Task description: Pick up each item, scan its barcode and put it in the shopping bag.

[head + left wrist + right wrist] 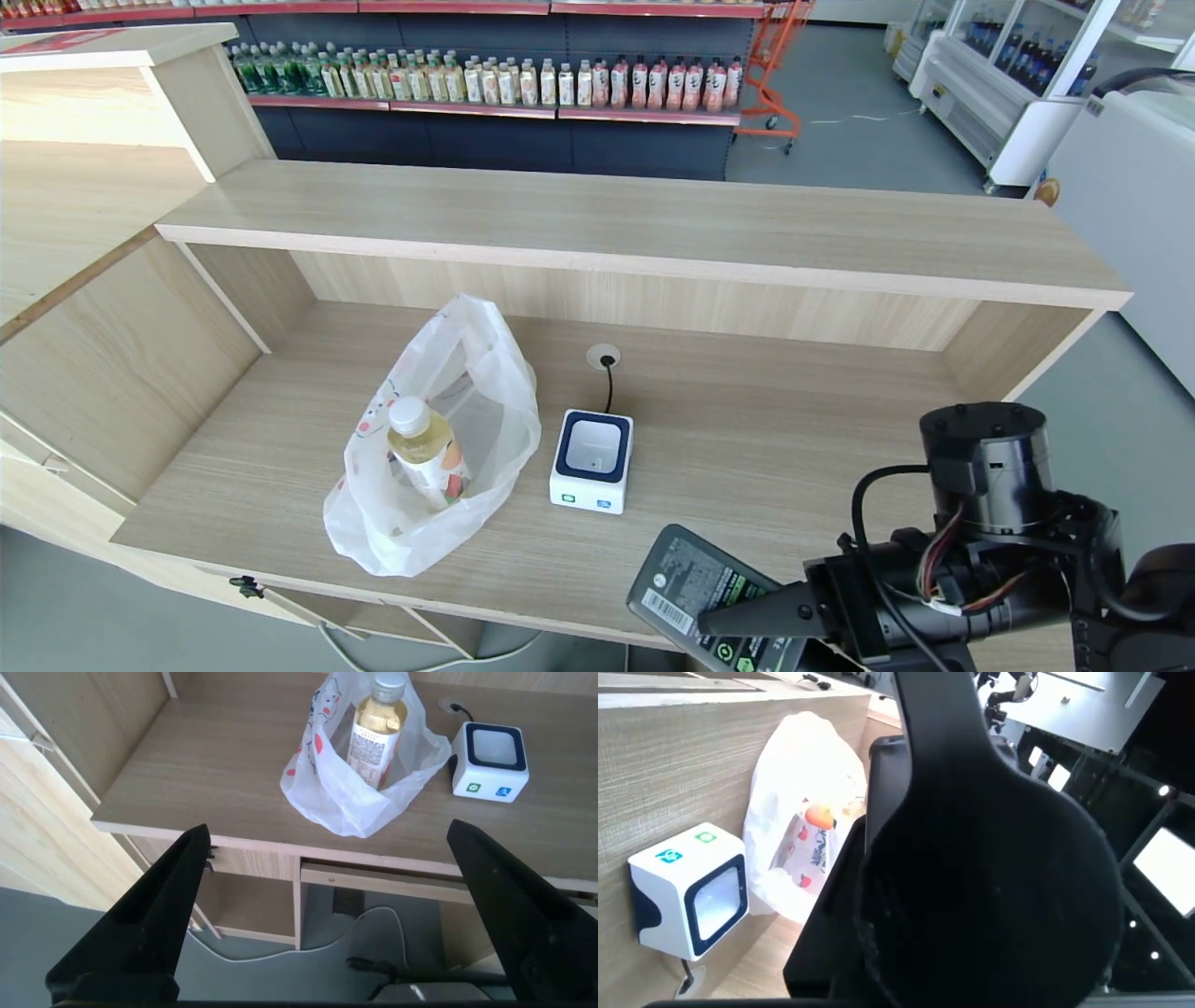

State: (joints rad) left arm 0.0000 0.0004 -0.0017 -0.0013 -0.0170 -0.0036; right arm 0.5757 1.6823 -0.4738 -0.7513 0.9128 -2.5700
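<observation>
Right gripper (724, 623) clamps a dark grey flat pouch (686, 574) at 5 o'clock from the white-and-blue box scanner (592, 460). The white plastic shopping bag (485, 373), at the scanner's 9 o'clock, holds a pale-yellow bottle (425, 453). Left gripper (327, 833) gapes wide.

I see a white bag (485, 373) with red print, a yellow bottle (425, 453), a white scanner (592, 461) rimmed navy, and a packet (686, 583), dark grey I think.

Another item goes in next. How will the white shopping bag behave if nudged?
Probably floppy: the shopping bag is thin, crinkled film sagging around the bottle. Likely light, so it may slide on the smooth counter, though the bottle's weight should anchor it.
</observation>
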